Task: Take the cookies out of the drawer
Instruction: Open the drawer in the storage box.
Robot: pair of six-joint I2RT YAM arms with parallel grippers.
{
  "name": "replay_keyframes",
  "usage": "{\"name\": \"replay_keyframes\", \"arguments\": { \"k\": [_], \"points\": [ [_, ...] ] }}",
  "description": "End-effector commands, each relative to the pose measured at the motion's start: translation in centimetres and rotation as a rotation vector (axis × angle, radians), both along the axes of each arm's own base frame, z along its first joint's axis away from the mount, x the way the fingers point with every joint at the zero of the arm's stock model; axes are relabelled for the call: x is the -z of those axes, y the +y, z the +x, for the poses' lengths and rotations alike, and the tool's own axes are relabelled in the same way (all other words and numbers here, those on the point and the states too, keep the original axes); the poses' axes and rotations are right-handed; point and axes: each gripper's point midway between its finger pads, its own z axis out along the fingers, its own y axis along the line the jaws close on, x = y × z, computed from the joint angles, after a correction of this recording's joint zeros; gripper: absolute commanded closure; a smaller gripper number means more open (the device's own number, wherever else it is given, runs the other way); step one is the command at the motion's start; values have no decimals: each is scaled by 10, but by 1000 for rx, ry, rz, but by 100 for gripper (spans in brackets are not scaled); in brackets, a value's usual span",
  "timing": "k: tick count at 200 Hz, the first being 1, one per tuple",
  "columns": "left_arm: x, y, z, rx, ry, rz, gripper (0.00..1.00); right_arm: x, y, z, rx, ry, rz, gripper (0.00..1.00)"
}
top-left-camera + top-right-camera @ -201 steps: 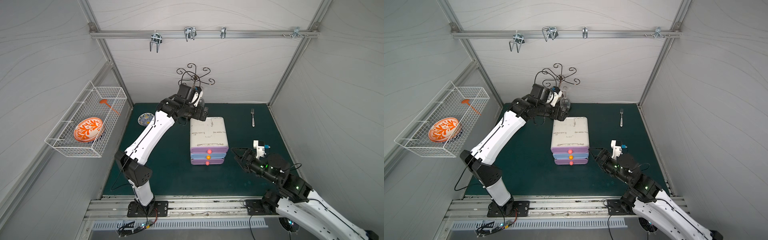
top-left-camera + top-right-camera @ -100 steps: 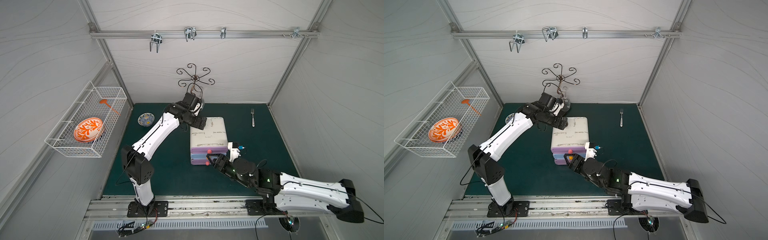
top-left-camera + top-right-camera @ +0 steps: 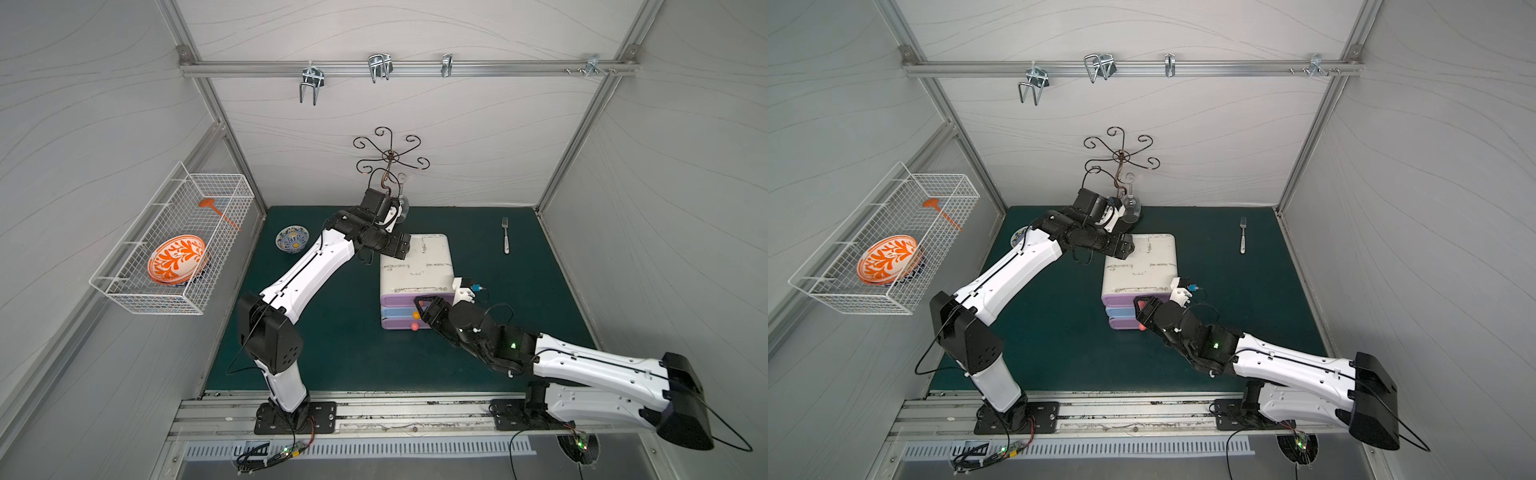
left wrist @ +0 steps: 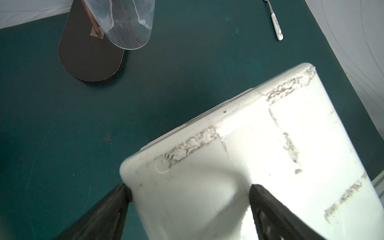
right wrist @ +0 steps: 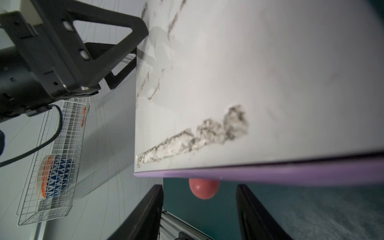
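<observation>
We hold our left gripper (image 4: 190, 192) spread wide and empty at a rear corner of the white cabinet (image 3: 419, 262), one finger beside its wall and the other over its top. Our right gripper (image 5: 199, 186) stands partly open around the red knob (image 5: 204, 190) of the top drawer (image 3: 397, 300), fingers on either side and clear of it. All three drawers look shut, so we cannot see the cookies.

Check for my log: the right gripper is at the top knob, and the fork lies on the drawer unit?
Wrong on the fork: it lies on the mat, apart from the drawer unit, in both top views. The right gripper is at the top knob.
</observation>
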Motion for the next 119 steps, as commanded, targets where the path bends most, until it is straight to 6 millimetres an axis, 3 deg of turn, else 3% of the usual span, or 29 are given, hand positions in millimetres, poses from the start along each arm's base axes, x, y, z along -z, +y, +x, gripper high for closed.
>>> {"name": "replay_keyframes", "arguments": {
  "k": [1, 119],
  "points": [
    [19, -1, -8, 25, 66, 3, 6, -13, 9, 6, -9, -11, 27, 41],
    [26, -2, -12, 40, 81, -16, 7, -5, 4, 21, 24, -22, -20, 57]
  ]
}}
